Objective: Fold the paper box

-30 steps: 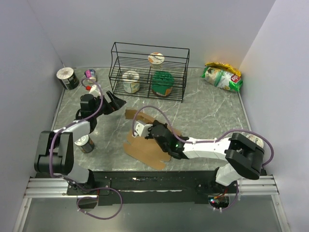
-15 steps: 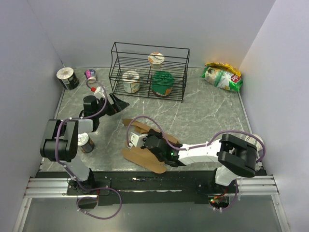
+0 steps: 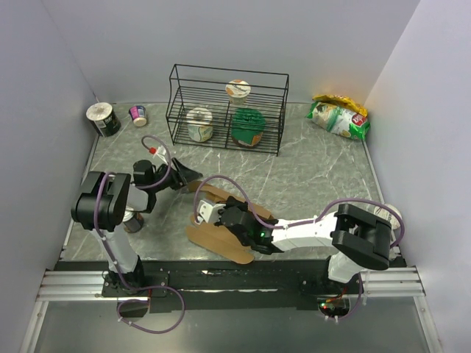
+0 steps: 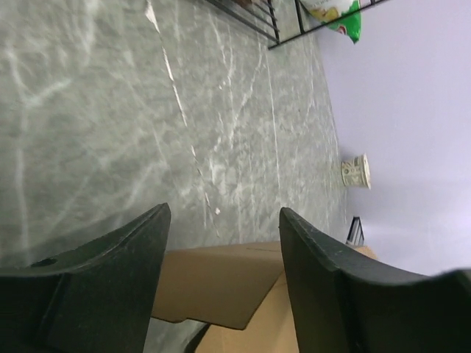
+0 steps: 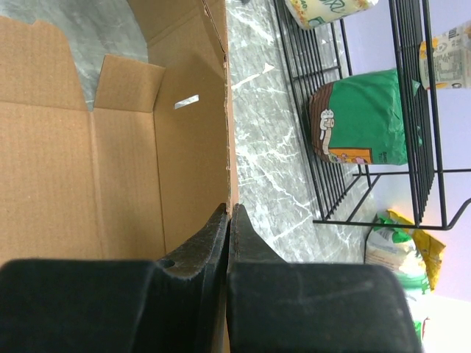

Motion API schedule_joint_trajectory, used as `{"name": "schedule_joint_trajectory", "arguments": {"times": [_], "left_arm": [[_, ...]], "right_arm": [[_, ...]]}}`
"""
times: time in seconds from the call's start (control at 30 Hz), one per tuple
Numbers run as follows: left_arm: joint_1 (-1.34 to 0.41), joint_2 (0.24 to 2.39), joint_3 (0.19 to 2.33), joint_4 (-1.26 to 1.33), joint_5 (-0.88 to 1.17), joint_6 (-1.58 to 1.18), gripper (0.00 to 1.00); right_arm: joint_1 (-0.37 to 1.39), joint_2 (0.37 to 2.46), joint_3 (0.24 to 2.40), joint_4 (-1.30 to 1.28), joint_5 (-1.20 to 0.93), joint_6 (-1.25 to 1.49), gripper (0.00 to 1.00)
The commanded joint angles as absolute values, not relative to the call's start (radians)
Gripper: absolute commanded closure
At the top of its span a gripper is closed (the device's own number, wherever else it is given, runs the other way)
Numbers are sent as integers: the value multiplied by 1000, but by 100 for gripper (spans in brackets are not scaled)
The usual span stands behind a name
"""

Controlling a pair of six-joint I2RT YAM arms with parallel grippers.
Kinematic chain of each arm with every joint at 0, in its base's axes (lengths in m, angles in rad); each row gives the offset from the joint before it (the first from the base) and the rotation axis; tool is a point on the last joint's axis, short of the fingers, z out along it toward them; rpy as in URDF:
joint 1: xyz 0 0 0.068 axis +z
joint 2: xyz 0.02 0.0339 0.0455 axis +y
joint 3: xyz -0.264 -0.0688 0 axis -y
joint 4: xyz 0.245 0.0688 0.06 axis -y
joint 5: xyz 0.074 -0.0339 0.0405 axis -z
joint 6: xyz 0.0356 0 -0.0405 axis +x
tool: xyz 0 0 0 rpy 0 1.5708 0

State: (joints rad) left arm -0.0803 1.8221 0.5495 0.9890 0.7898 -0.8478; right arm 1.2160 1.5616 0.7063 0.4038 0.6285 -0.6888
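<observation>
Here the plain brown cardboard paper box [image 3: 221, 240] lies part-folded on the grey marbled bench [image 3: 309, 173], near its front edge and just left of centre. The right end effector [image 5: 227, 211] has its fingers pressed together on the edge of a raised side panel of the box, and the right arm stretches low across the sheet's near-right part and covers it from above. The left end effector [image 3: 190, 176] sits at the box's far-left corner with its fingers apart; its wrist view shows a cardboard flap between them, though I cannot tell whether they touch it. A purple cable [image 3: 221, 180] loops over the box. Beyond the box stands a black wire rack [image 3: 282, 110] holding a green bag [image 3: 248, 126] and two pale cups. A green and yellow snack bag [image 3: 338, 118] lies at the far right, and a round tin [image 3: 103, 119] and a small pink-topped cup [image 3: 137, 115] sit at the far left
</observation>
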Motion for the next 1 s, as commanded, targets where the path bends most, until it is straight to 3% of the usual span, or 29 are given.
{"name": "schedule_joint_trajectory", "arguments": {"times": [0.0, 0.4, 0.97], "left_arm": [[-115, 1757, 516, 1043, 804, -830, 36], [-164, 1643, 362, 1161, 770, -985, 49], [-276, 1508, 324, 1111, 716, -1031, 52]], "right_arm": [[1227, 1589, 707, 359, 584, -612, 100], [1226, 1609, 729, 344, 595, -598, 100], [1226, 1631, 712, 360, 626, -581, 100]]}}
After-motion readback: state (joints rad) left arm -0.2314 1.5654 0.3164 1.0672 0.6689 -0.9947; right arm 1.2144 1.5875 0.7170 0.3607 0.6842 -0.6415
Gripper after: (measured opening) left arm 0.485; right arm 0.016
